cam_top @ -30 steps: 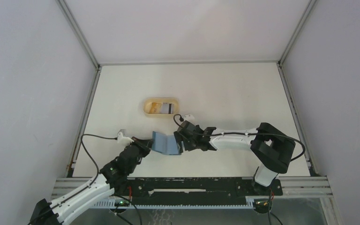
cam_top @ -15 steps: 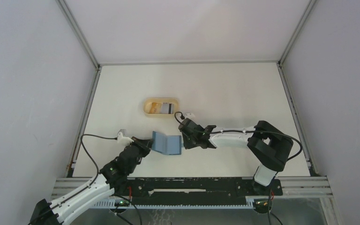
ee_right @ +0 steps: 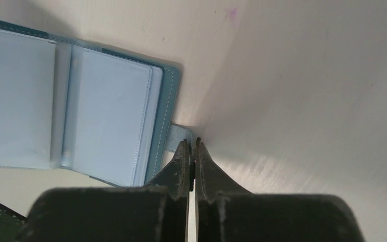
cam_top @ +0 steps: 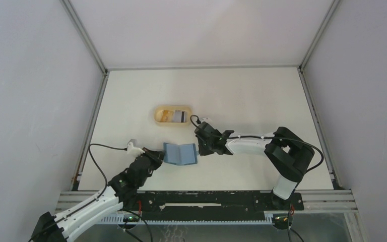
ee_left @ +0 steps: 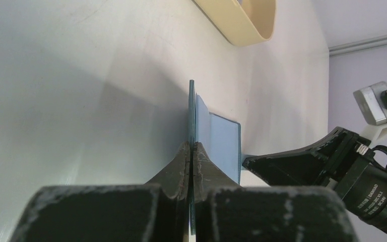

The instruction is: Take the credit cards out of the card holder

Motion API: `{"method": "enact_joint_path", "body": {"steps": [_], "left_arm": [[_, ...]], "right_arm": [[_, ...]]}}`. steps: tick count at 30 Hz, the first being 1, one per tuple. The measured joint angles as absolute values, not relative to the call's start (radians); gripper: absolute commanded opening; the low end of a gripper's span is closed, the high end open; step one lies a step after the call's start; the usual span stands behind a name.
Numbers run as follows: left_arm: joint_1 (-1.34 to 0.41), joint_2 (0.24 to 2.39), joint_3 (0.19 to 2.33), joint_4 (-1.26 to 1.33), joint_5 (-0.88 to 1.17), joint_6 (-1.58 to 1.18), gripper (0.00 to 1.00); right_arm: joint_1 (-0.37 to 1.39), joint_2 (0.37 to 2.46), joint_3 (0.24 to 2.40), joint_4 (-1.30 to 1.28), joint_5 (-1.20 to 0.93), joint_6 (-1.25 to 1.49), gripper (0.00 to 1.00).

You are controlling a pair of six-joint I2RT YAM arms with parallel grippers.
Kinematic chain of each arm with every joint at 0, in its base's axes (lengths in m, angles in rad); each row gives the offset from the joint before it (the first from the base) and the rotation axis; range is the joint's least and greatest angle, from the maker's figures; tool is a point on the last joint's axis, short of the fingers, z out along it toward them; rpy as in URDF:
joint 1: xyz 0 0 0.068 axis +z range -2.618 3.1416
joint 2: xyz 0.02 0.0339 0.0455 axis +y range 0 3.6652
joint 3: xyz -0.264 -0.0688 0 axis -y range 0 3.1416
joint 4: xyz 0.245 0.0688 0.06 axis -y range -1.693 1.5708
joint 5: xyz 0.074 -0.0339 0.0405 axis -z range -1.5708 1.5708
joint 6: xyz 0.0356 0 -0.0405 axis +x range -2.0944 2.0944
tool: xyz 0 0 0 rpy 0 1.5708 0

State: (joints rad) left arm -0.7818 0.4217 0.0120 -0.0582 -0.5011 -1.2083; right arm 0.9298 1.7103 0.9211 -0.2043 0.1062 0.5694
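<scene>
The teal-blue card holder [cam_top: 180, 154] is open between my two grippers, its left half held up off the table. Its pale inner pockets [ee_right: 106, 126] face up, and I see no card sticking out of them. My left gripper [cam_top: 157, 155] is shut on the holder's left edge, which shows as a thin blue sheet [ee_left: 224, 146] between the jaws [ee_left: 192, 146]. My right gripper [cam_top: 199, 147] is shut, its tips [ee_right: 192, 143] pinching the end of the small closure tab [ee_right: 177, 135] at the holder's right edge. Two credit cards [cam_top: 175, 116], one yellowish and one white with a dark stripe, lie in the tan dish.
The tan oval dish [cam_top: 157, 115] stands just behind the holder, and its rim [ee_left: 242, 22] shows at the top of the left wrist view. Frame rails [cam_top: 95, 126] run along the table's left and right edges. The right arm's links [cam_top: 252, 143] stretch across from the right.
The right gripper closed at the holder's right edge and moved slightly toward the far side. The holder stayed open with its left half raised. The left gripper kept its hold.
</scene>
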Motion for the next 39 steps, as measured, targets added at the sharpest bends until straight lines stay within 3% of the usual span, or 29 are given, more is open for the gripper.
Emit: {"method": "enact_joint_path", "body": {"steps": [15, 30, 31, 33, 34, 37, 39], "left_arm": [[-0.782, 0.432, 0.012, -0.055, -0.477, -1.208, 0.00], [-0.780, 0.449, 0.012, -0.036, -0.410, -1.208, 0.16], [-0.780, 0.455, 0.012, -0.031, -0.406, -1.208, 0.14], [-0.780, 0.469, 0.012, -0.017, -0.400, -1.208, 0.01], [-0.780, 0.476, 0.012, -0.009, -0.395, -1.207, 0.00], [-0.780, 0.502, 0.012, 0.020, -0.385, -1.205, 0.00], [-0.780, 0.523, 0.012, 0.044, -0.377, -1.205, 0.00]], "right_arm": [[0.884, 1.762, 0.986, -0.207, 0.091, 0.529, 0.00], [0.846, 1.811, 1.075, -0.202, 0.079, 0.485, 0.00], [0.846, 1.813, 1.075, -0.202, 0.077, 0.484, 0.00], [0.846, 1.816, 1.075, -0.202, 0.075, 0.479, 0.00], [0.846, 1.816, 1.075, -0.202, 0.073, 0.477, 0.05], [0.846, 1.816, 1.075, -0.201, 0.068, 0.476, 0.45], [0.846, 1.816, 1.077, -0.202, 0.065, 0.467, 0.62]]}}
